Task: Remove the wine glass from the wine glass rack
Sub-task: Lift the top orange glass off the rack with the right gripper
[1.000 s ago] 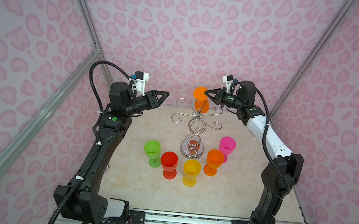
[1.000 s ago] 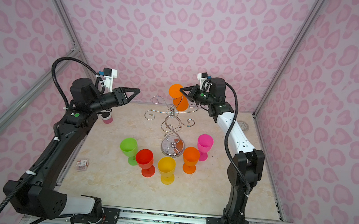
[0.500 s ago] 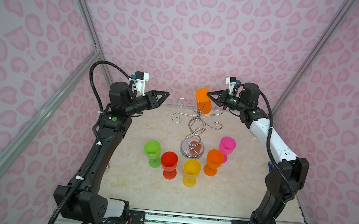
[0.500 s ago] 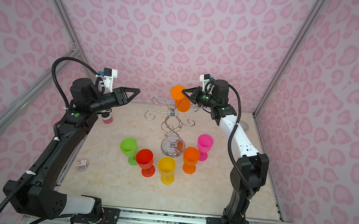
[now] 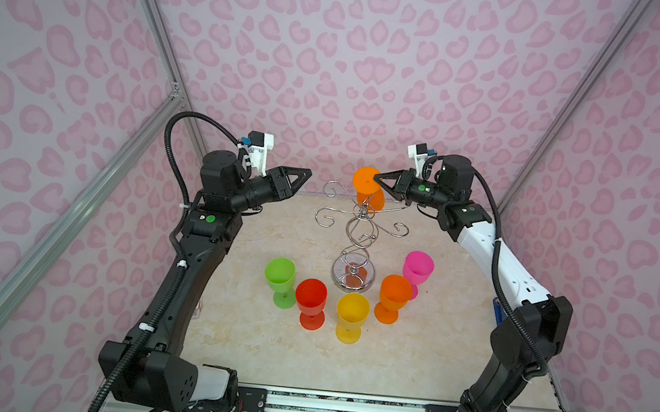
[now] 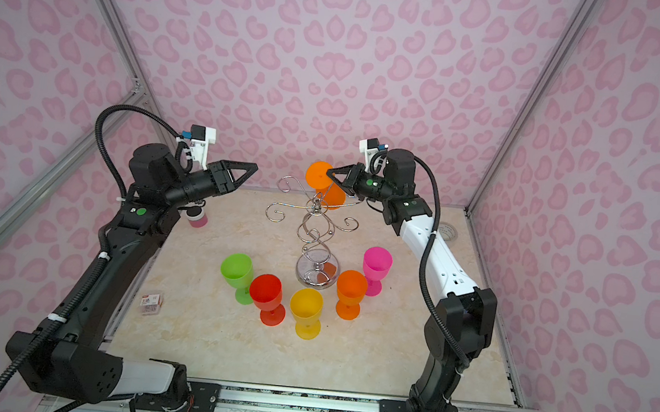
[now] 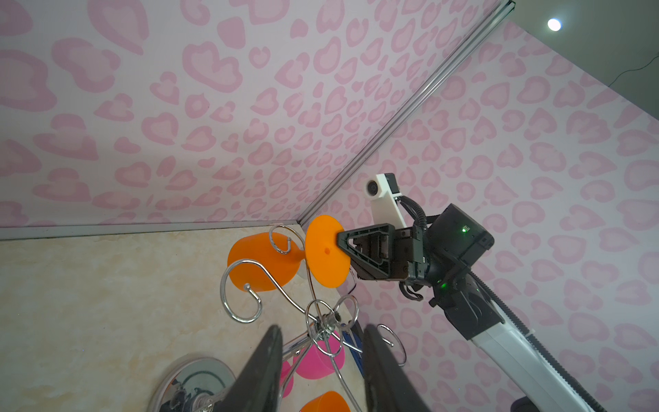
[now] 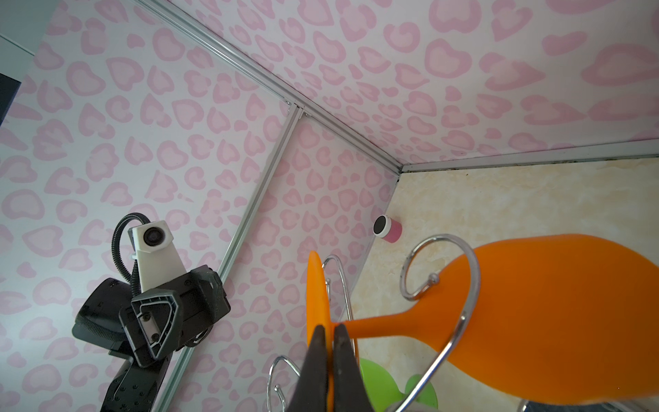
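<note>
An orange wine glass (image 5: 365,180) (image 6: 318,174) hangs upside down from a curled hook at the top of the chrome wine glass rack (image 5: 360,235) (image 6: 319,231). My right gripper (image 5: 377,177) (image 8: 330,330) is shut on the rim of its round foot, reaching in from the right. The bowl (image 8: 552,321) (image 7: 260,264) tilts away behind a hook. My left gripper (image 5: 306,173) (image 7: 321,330) hovers open and holds nothing, left of the rack top and level with it.
Several coloured glasses stand upright in front of the rack base: green (image 5: 280,275), red (image 5: 311,297), yellow (image 5: 352,311), orange (image 5: 394,293) and pink (image 5: 418,266). A small pink canister (image 6: 197,216) sits at the back left. A small packet (image 6: 151,302) lies near the left edge.
The right arm has swung slightly outward and the glass's foot has dropped a little in its grip. The left arm has not moved.
</note>
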